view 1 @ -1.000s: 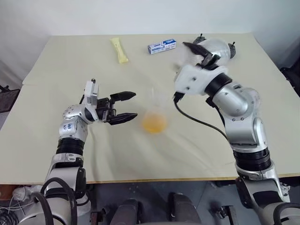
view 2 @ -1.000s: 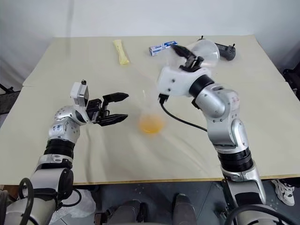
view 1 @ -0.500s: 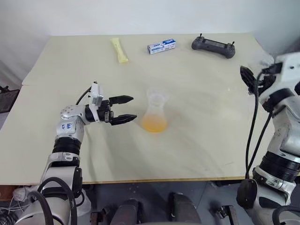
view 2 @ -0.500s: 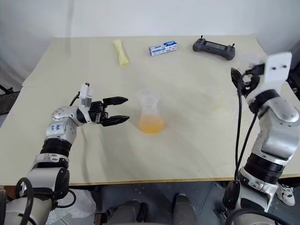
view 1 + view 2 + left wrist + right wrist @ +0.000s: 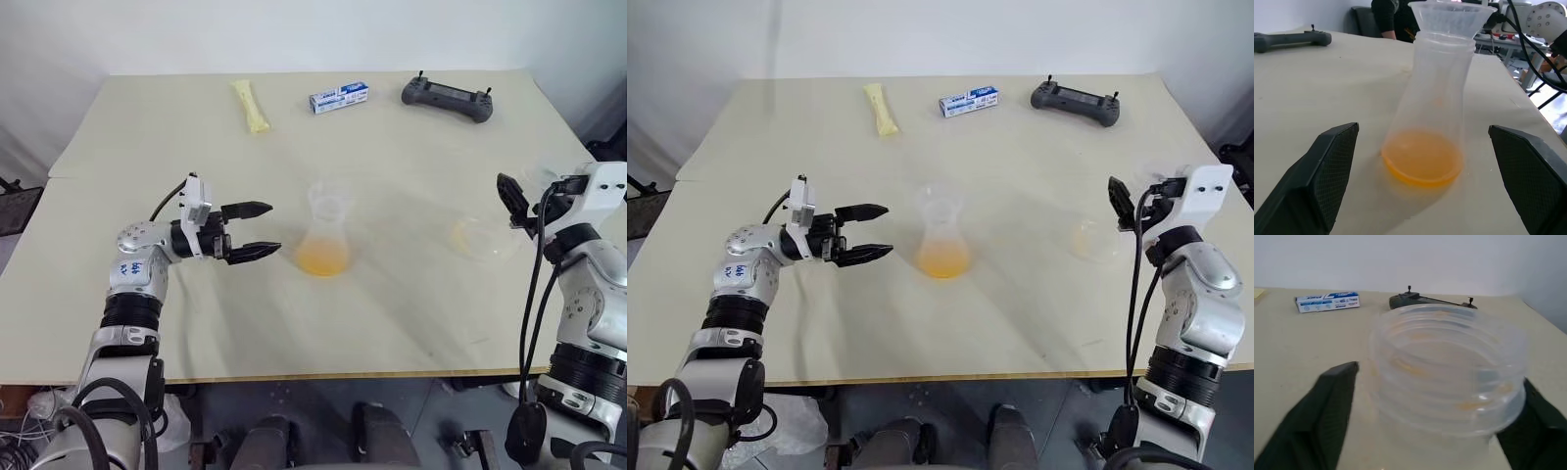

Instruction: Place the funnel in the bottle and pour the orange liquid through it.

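moved: right gripper (image 5: 519, 199) has swung from above the bottle (image 5: 324, 235) out to the tabletop's (image 5: 392, 313) right side, clear cup (image 5: 482, 238) now set down | head views: funnel (image 5: 940, 202) in bottle mouth, orange liquid (image 5: 942, 261) pooled inside; pouring looks done | left wrist: left gripper (image 5: 248, 231) fingers wide apart, empty, flanking bottle | right wrist: fingers spread beside cup, grip released.

Right pincer (image 5: 517, 199) fingers perhaps partly hidden

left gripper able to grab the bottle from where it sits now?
Probably yes. The left gripper is open, level, pointing at the bottle, with only bare table between them. In the left wrist view its fingers flank the bottle's base.
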Robot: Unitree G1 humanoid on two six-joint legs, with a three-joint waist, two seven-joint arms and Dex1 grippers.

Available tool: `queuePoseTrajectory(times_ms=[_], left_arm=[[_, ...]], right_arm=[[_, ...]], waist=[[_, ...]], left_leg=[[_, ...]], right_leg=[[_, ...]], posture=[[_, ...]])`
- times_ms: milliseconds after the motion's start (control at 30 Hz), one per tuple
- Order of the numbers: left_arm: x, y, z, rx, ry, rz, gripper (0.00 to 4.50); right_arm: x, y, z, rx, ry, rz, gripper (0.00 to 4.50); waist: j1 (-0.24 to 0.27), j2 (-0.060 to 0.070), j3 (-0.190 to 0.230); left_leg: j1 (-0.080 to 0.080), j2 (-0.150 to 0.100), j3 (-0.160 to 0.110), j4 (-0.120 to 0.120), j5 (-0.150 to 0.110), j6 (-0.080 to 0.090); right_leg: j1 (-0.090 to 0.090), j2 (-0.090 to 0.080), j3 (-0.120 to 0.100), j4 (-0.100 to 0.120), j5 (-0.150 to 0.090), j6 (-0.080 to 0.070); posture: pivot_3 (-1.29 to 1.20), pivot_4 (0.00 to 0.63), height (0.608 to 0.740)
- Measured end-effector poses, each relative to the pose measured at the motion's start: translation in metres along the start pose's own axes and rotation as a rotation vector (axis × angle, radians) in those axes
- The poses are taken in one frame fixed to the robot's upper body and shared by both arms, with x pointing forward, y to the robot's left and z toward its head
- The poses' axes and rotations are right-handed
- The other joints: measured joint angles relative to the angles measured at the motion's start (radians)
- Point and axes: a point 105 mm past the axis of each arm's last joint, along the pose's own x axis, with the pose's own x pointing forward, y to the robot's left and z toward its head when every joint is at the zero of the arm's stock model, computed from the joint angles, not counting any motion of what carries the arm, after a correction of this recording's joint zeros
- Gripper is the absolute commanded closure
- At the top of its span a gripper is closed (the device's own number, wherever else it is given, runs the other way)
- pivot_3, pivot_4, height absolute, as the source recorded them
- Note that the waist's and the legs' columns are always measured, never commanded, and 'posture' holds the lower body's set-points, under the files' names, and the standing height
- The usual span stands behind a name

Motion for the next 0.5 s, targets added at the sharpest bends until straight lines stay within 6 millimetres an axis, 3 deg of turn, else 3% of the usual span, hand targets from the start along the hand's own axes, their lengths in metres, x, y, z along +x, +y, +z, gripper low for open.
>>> queuePoseTrajectory(times_ms=[133,500], left_arm=[[-0.001,-0.004,0.000,0.005,-0.002,-0.009,0.00],[-0.007,-0.009,-0.002,-0.001,0.020,-0.014,0.00]], right_arm=[[-0.001,0.002,0.012,-0.029,-0.040,0.005,0.02],[-0.010,0.016,0.068,-0.125,-0.179,0.095,0.02]], waist=[[-0.001,0.000,0.000],[0.001,0.000,0.000]], left_leg=[[0.000,0.000,0.000,0.000,0.000,0.000],[0.000,0.000,0.000,0.000,0.000,0.000]], right_leg=[[0.000,0.000,0.000,0.000,0.000,0.000],[0.000,0.000,0.000,0.000,0.000,0.000]], posture=[[0.00,0.150,0.740],[0.00,0.150,0.740]])
